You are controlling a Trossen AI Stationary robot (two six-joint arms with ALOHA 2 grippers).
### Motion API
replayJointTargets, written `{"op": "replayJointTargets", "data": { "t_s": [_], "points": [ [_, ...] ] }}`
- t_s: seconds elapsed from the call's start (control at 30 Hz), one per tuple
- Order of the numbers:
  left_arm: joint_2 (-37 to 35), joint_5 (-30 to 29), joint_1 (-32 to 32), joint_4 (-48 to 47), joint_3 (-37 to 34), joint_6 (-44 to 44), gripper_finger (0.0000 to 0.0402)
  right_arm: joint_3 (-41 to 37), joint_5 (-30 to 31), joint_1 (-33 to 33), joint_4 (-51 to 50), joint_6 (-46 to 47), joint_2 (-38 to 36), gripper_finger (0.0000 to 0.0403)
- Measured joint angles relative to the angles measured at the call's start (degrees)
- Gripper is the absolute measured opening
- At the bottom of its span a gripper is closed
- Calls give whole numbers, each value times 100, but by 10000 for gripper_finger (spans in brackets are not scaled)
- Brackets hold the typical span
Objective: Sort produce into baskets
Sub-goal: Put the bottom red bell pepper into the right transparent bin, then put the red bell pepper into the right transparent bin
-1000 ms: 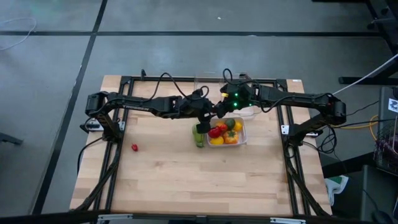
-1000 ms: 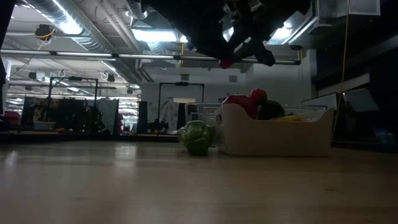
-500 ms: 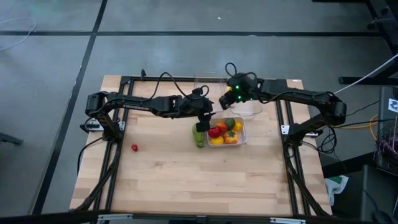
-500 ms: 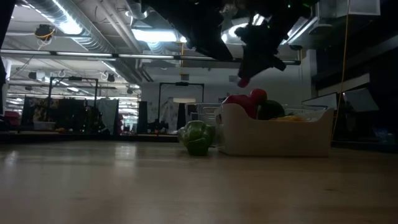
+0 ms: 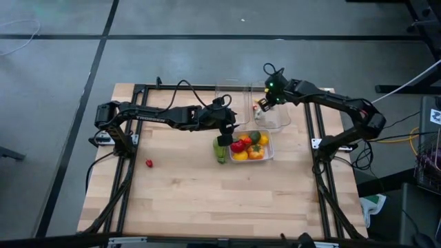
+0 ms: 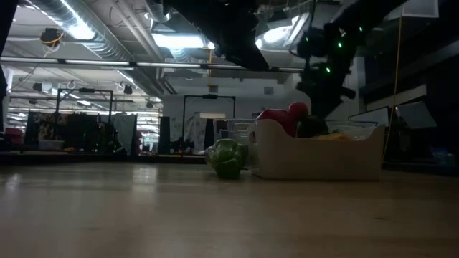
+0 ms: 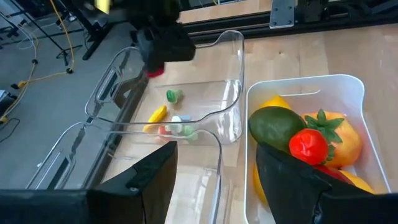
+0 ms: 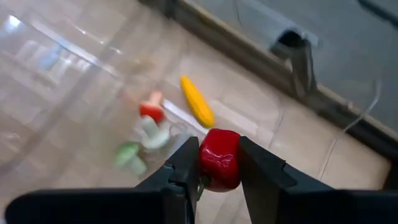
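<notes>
My right gripper (image 8: 217, 177) is shut on a small red piece of produce (image 8: 219, 163) and hovers over a clear basket (image 5: 272, 114) at the table's far right. Small yellow (image 8: 196, 101), red (image 8: 151, 111) and green (image 8: 127, 152) bits lie on that basket's floor. My left gripper (image 7: 214, 180) stands open, touching nothing, above the far left corner of the white basket (image 5: 267, 153), which holds red, yellow, orange and green produce. A green ribbed piece (image 5: 220, 150) lies on the table against the white basket's left side. One small red piece (image 5: 149, 163) lies alone at the left. My right gripper pinches the small red piece by its two opposite sides (image 8: 205, 163) between its two fingers. The fingers slant steeply down from the right. The piece is lifted clear, above the clear basket's floor.
A second clear basket (image 5: 231, 100) stands left of the first, at the far edge. Black frame rails (image 5: 172, 88) run along the table's far edge and sides. Bare wood (image 5: 220, 200) takes up the near half of the table.
My right gripper has carried the red piece from above the white basket toward the table's far right, over the clear basket. It has sunk and tipped more steeply downward. The fingers have stayed shut on the piece.
</notes>
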Motion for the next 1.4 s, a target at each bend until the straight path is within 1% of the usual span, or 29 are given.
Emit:
{"op": "replayJointTargets", "data": {
  "t_s": [0.2,0.3,0.5,0.67,1.0,1.23,1.3,1.4],
  "points": [
    [2,0,0,0,-2,-24,214,-673,-240,-294,430,0,0,95],
    [2,0,0,-2,-2,-24,214,-948,-304,-294,673,1,0,95],
    [2,1,0,-1,-2,-26,214,-1237,-404,-280,884,0,0,95],
    [2,2,0,-2,-2,-26,214,-1320,-463,-280,860,48,0,104],
    [2,2,0,-2,-2,39,214,-1320,-472,-280,866,52,0,152],
    [-6,2,0,-22,-2,940,214,-1320,-465,-280,865,48,0,163],
    [-62,2,-1,-161,-7,1066,214,-1320,-463,-280,857,46,0,163],
    [-308,2,0,-645,-9,1070,214,-1320,-451,-280,828,46,0,163]
  ]
}}
